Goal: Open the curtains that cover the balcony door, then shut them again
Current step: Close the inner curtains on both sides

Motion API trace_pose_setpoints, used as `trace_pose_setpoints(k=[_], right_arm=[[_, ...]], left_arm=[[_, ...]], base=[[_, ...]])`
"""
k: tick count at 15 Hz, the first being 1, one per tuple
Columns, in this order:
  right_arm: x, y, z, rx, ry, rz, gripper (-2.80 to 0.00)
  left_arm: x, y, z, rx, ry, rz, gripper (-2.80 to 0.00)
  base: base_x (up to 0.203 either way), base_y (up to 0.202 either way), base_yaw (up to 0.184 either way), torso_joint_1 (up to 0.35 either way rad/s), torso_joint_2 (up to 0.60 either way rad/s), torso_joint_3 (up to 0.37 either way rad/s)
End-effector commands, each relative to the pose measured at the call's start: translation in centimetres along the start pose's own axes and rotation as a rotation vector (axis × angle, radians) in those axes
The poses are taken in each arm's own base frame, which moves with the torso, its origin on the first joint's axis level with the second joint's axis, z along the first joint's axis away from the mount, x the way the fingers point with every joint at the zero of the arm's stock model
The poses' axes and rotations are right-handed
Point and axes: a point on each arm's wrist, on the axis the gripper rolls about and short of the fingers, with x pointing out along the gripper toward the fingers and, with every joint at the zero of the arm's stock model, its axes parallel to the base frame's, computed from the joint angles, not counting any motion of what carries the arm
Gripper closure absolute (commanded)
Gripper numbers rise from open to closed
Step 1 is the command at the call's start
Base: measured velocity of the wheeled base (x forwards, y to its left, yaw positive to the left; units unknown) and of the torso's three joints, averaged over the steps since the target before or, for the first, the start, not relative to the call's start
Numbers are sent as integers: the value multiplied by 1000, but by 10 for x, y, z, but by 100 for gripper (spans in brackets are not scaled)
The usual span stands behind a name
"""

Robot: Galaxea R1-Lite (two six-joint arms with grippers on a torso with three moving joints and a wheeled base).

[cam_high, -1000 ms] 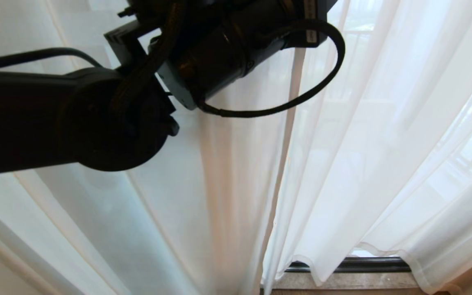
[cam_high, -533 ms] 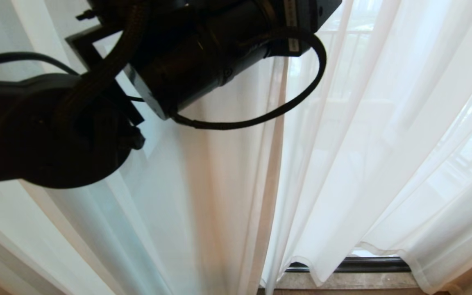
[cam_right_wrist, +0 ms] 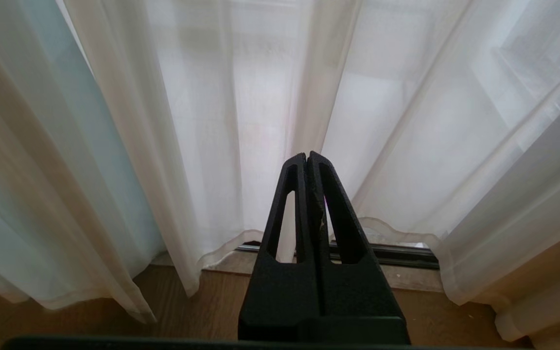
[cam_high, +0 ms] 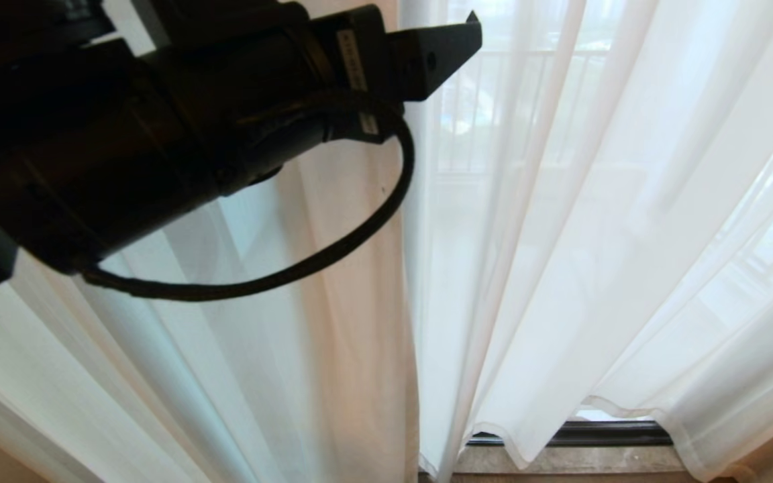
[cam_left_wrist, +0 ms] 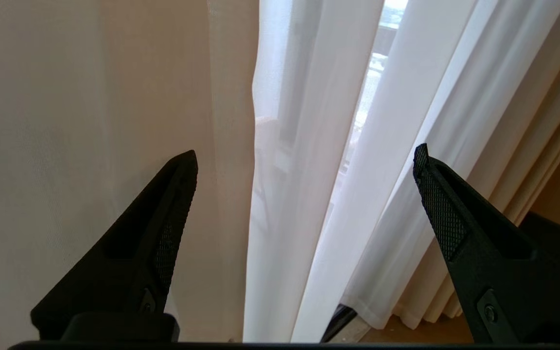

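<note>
A: Where are the curtains [cam_high: 561, 268] just now?

B: Drawn across. In the head view the two sheer panels meet along a seam that runs from about twelve o'clock down to six, their wavy hems hanging just above the sill. The balcony door [cam_high: 581, 435] shows only as a dark strip of frame under the hem, towards five o'clock (pale railing bars glimmer through the fabric higher up).

A: And the left gripper [cam_left_wrist: 304, 153]?

B: High at ten to eleven o'clock in the head view, a dark bulk with a cable [cam_high: 333, 248] looping beneath it. Its own camera shows the jaws spread wide, one finger at eight o'clock and the other at four, with the seam of the panels standing between them. Nothing is pinched; the fabric hangs free of both pads.

A: Touching the cloth at all?

B: I cannot tell; the tips look near it, no more.

A: The right gripper [cam_right_wrist: 307, 156]?

B: Its jaws are pressed together on nothing, pointing at the lower folds of the curtains, with the wooden floor [cam_right_wrist: 212, 311] at six o'clock beneath it. A thicker tan drape [cam_left_wrist: 518, 160] hangs at three o'clock in the left wrist view.
</note>
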Motion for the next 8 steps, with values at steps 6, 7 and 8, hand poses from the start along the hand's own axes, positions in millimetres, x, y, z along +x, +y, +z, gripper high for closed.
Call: trace_pose_setpoints(k=[6,7,8], right_arm=[[0,0,0,-1,2,1,0],[0,0,0,-1,2,1,0],[0,0,0,-1,1,1,0]], left_arm=[[-89,5,38,3,46,16,-280],[-100,6,41,5,61,18,-280],[-108,6,42,6,70,20,-280]], base=[[0,0,0,0,0,0],[0,0,0,0,0,0],[0,0,0,0,0,0]])
